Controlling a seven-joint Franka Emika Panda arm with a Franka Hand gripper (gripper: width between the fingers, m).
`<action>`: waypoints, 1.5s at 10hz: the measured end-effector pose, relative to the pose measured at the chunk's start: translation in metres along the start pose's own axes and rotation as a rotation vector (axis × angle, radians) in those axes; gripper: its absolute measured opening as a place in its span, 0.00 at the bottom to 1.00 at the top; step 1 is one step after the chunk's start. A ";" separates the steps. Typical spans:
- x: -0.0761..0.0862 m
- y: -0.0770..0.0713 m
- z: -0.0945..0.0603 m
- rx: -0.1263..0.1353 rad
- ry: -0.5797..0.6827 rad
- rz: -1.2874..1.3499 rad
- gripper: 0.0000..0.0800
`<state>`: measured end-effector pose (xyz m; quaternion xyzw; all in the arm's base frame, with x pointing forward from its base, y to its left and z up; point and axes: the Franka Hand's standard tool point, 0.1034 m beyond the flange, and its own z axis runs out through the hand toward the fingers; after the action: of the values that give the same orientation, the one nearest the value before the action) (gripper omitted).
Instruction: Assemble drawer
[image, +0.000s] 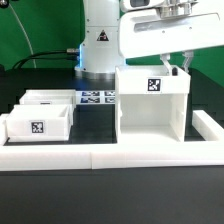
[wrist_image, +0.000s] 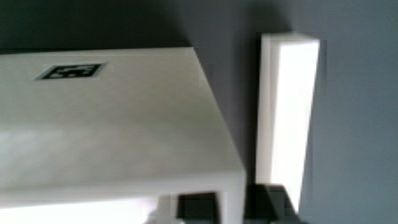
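Hand (image: 176, 64) at shell (image: 152, 100) edge; narrow gap to border wall (wrist_image: 290, 110)

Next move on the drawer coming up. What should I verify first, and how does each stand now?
1. Gripper empty, jaws apart: no, closed on the shell.
2. Shell upright: ok.
3. Near tray and far tray lie outside the shell: ok.
4. Fingers clear of the shell's top: no.
5. Shell apart from the border wall: ok.
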<state>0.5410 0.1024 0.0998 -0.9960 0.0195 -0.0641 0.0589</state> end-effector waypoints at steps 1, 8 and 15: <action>0.008 0.000 0.001 0.003 0.007 -0.004 0.06; 0.021 -0.003 -0.002 0.017 0.032 0.199 0.06; 0.042 -0.004 -0.005 0.047 0.040 0.591 0.06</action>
<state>0.5824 0.1041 0.1106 -0.9441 0.3082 -0.0642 0.0978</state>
